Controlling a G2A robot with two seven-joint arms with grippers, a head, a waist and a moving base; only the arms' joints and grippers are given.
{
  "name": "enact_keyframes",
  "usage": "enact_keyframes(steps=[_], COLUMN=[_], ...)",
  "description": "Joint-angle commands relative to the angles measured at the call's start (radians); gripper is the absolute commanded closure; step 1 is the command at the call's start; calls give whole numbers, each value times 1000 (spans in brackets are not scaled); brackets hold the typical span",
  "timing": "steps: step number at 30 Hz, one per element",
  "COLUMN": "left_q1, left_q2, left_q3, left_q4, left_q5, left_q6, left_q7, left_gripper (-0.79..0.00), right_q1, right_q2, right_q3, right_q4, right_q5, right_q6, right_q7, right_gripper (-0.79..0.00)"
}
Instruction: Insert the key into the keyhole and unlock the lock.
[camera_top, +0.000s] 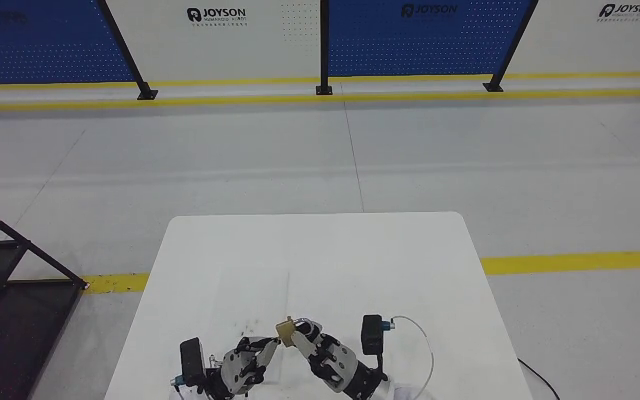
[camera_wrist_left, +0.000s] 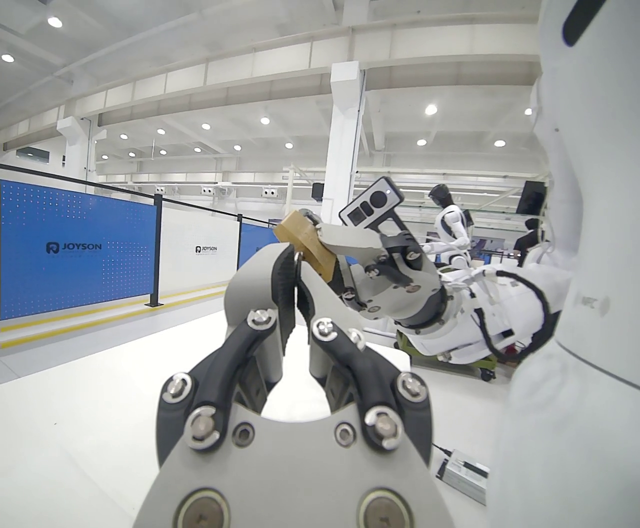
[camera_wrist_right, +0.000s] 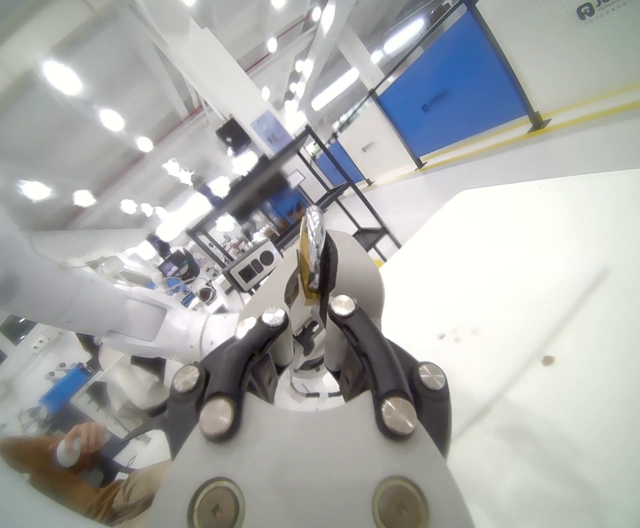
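The left gripper (camera_wrist_left: 298, 270) pinches the key (camera_wrist_left: 298, 256), only its silver tip showing, touching the brass padlock (camera_wrist_left: 300, 235) at its twelve o'clock. The right gripper (camera_wrist_left: 327, 257) clamps that padlock from two o'clock.

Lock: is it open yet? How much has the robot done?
Done: lock and key are both up off the table. In hand: the right gripper holds the lock, the left gripper pinches the key against its end. Whether it's inside the keyhole, I can't tell. Left: turning it.
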Motion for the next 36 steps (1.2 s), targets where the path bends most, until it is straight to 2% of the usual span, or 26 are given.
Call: enact_keyframes(steps=[1,8,18,23,36], left_q1=[-3,0,14,32,66], left_q2=[-4,-9,5,11,12], left_q3=[1,10,-35,-59,-115], left_q4=[5,-17,-56,-90,-139], left_q5=[1,-34,-30,5,77], left_q6=[0,-40,-86,-62,84], left_q7=[0,-40,-92,-108,-143], left_gripper=[0,0,0,0,0], right_q1=[0,2,1,-7,-24], right_q2=[1,4,7,9,17], right_q3=[-1,-1,-1,3,14], right_q4=[0,-1,-1,-6,-25], right_q5=[-1,-25,-40,-30,-15], right_q6=[0,-8,-20,-18,-25], right_q7=[2,3,-18,-27,-35], right_gripper=[0,0,0,0,0])
